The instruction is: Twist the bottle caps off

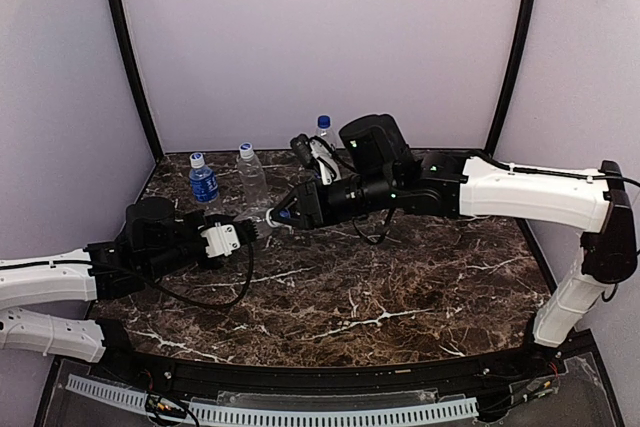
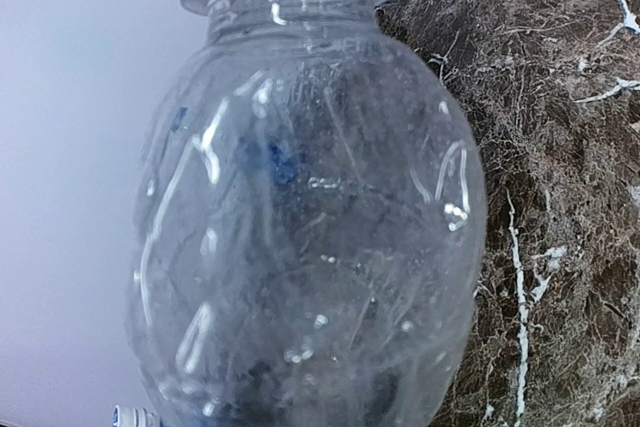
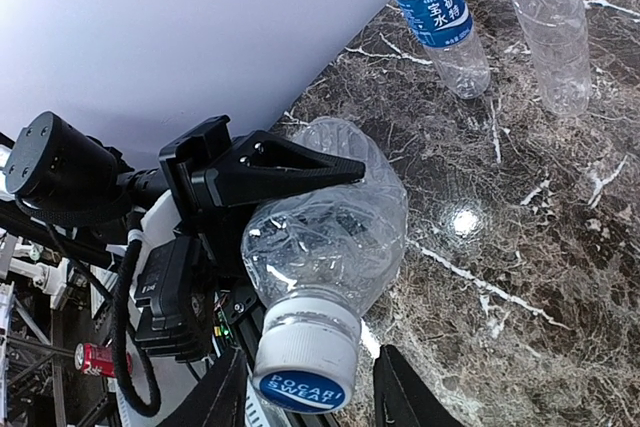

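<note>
My left gripper (image 1: pixel 256 231) is shut on a clear unlabelled bottle (image 3: pixel 335 222) and holds it lying sideways above the marble table (image 1: pixel 400 287). The bottle's wall is squashed under the black finger (image 3: pixel 275 169). The bottle fills the left wrist view (image 2: pixel 310 227), which hides my left fingers there. Its white cap with a blue printed top (image 3: pixel 303 355) points at my right wrist camera. My right gripper (image 3: pixel 308 372) is open, with one finger on each side of the cap. The right finger stands apart from it. In the top view the right gripper (image 1: pixel 284 215) meets the left one.
A blue-labelled bottle (image 1: pixel 203 182) and a clear bottle (image 1: pixel 251 179) stand upright at the back left, and both show in the right wrist view (image 3: pixel 440 17) (image 3: pixel 550 32). A third bottle with a dark blue cap (image 1: pixel 323 127) stands behind my right arm. Curtain walls enclose the table.
</note>
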Tool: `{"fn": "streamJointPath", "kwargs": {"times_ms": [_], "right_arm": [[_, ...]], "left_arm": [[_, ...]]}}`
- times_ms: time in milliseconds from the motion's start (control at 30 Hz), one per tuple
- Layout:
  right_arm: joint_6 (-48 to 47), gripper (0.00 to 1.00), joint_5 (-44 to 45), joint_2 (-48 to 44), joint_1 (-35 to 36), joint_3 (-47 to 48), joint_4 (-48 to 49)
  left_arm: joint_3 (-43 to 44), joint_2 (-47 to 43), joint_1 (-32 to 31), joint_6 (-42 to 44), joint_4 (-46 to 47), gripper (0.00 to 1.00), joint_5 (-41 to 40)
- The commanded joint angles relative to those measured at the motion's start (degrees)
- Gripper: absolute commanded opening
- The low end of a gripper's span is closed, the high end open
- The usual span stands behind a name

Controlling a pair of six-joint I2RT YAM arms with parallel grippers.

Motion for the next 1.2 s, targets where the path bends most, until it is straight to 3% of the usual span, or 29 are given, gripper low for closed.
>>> {"fn": "streamJointPath", "kwargs": {"times_ms": [0, 100, 267, 433, 500, 667, 833, 1167], "right_arm": [[0.2, 0.42, -0.9, 0.3, 0.2, 0.6, 0.9], [0.0, 0.39, -1.2, 0.9, 0.2, 1.1, -0.5], [-0.3, 0.26, -1.3, 1.0, 0.2, 1.1, -1.0], [-2.5, 0.03, -1.9, 0.9, 0.1, 1.4, -1.2], [-6.3, 0.00, -2.9, 0.3, 0.2, 1.7, -1.7], [-34.6, 0.00, 3.2, -3.9, 6.6, 0.3, -4.4], [-63.5, 0.00, 15.8, -6.6, 14.8, -5.5, -5.2], [-88.2, 0.00, 40.0, -3.2, 19.1, -5.1, -8.6]], "left_arm": [[-1.0, -0.5, 0.3, 0.4, 0.9, 0.22, 0.1], [-1.1, -0.6, 0.3, 0.7, 1.0, 0.22, -0.2], [-1.2, -0.5, 0.2, 0.7, 1.2, 0.22, -0.1], [-0.8, -0.4, 0.2, 0.5, 0.6, 0.22, 0.7], [-0.3, -0.6, 0.3, 0.5, -2.1, 0.22, 3.1], [1.5, -1.0, 0.3, -1.4, -14.8, 0.22, 14.9], [1.5, -1.2, 0.3, 0.2, -20.1, 0.20, 19.1], [1.6, -0.4, 0.3, 3.7, -22.2, 0.18, 19.3]]}}
